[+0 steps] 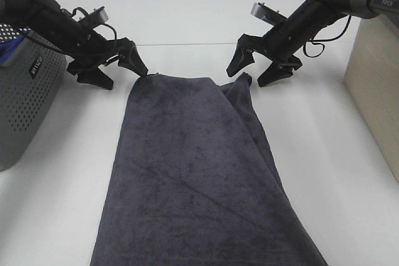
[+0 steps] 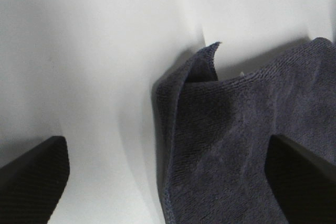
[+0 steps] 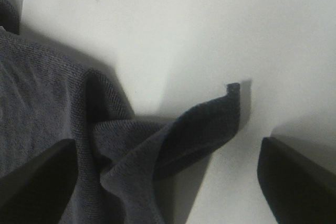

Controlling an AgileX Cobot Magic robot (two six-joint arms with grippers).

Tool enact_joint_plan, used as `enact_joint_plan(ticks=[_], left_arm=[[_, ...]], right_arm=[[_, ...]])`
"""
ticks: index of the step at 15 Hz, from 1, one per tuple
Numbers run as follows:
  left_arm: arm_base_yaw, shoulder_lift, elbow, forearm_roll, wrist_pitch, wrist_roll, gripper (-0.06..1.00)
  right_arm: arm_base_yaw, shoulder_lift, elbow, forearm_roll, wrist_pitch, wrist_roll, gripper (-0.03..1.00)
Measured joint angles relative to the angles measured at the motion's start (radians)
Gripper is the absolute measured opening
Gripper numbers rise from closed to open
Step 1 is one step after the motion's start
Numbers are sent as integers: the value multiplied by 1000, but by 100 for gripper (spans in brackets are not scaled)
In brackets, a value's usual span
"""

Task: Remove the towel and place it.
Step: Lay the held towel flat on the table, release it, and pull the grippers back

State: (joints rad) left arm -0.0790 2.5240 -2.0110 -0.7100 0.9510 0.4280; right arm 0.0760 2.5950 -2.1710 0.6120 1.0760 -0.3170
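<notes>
Towel (image 1: pixel 199 179) laid on table (image 1: pixel 330 147); left gripper (image 1: pixel 124 78), right gripper (image 1: pixel 246 78) both apart, empty; basket (image 1: pixel 25 110) logo illegible.

Bright even light, whites near glare; wrist views soft; towel (image 3: pixel 47 108) shadows diffuse.

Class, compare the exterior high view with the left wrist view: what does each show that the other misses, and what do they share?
Only the exterior high view shows the grey perforated basket, the right pincer and most of the towel. Only the left wrist view shows, up close, the towel's corner curling up off the table. Both show the dark towel, the white table and the left pincer, which is open.
</notes>
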Motion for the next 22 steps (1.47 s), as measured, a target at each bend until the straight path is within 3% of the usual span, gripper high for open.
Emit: enact_joint_plan(ticks=[4,7,9,13,16,18,22], left_arm=[[-40,21,-7,-77,-2,-8,94],[-94,31,-10,-103,-40,-15,86],[-104,34,-10,-103,-43,-27,77],[-104,35,-10,-103,-45,-30,74],[-104,35,-10,-100,-45,-30,71],[-104,40,-10,-90,-44,-30,61],[-104,47,-9,-30,-48,-33,18]], right_arm=[[0,10,0,49,-2,0,89],[19,13,-2,52,-2,-1,84],[42,16,-2,25,-5,-1,74],[48,16,-2,4,-14,-1,65],[51,23,-2,-9,-14,-1,46],[51,23,-2,-40,-12,-1,28],[51,25,-9,-58,7,-26,7]])
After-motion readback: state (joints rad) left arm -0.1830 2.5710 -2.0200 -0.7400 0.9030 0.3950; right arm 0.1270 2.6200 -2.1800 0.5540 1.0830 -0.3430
